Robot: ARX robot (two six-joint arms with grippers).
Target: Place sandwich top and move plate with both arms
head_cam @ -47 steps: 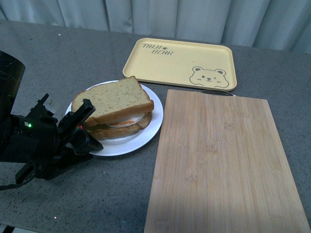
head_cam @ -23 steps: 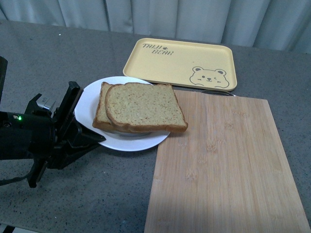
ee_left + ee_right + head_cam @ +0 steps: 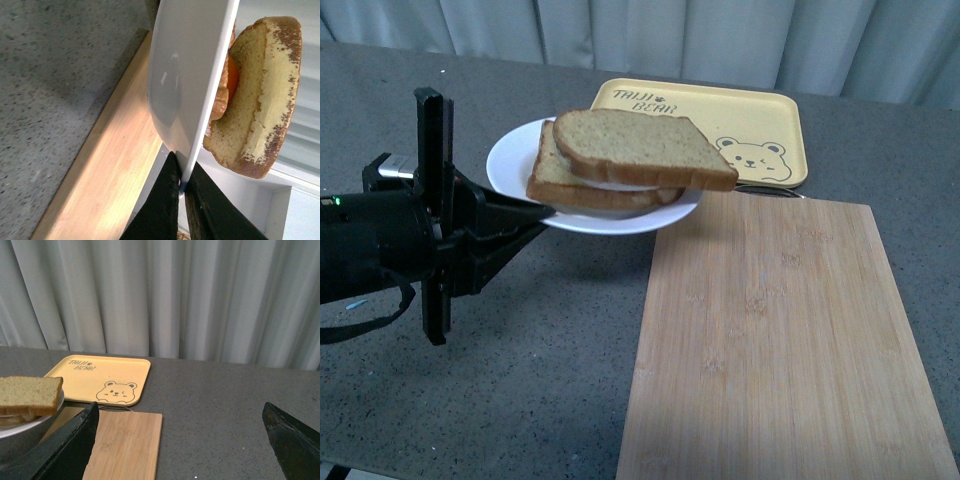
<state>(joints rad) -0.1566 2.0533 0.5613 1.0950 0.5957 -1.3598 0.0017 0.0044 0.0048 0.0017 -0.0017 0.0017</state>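
Left pincer (image 3: 532,212) was clamped on the rim of the plate (image 3: 510,160), which had been lifted clear of the grey counter (image 3: 520,400) since a moment before and was held near the far left corner of the cutting board (image 3: 770,330). The sandwich top (image 3: 640,145) overhung toward the board; sliding was judged a risk. Right pincer (image 3: 181,407) was spread wide, empty. Beyond the board, a yellow tray (image 3: 720,120) and curtains (image 3: 720,35) were seen.

Yellow tray (image 3: 720,125): dark lettering printed in one corner, two lines, reading "TAIJI BEAR"; the first word is less certain. No other legible text found.
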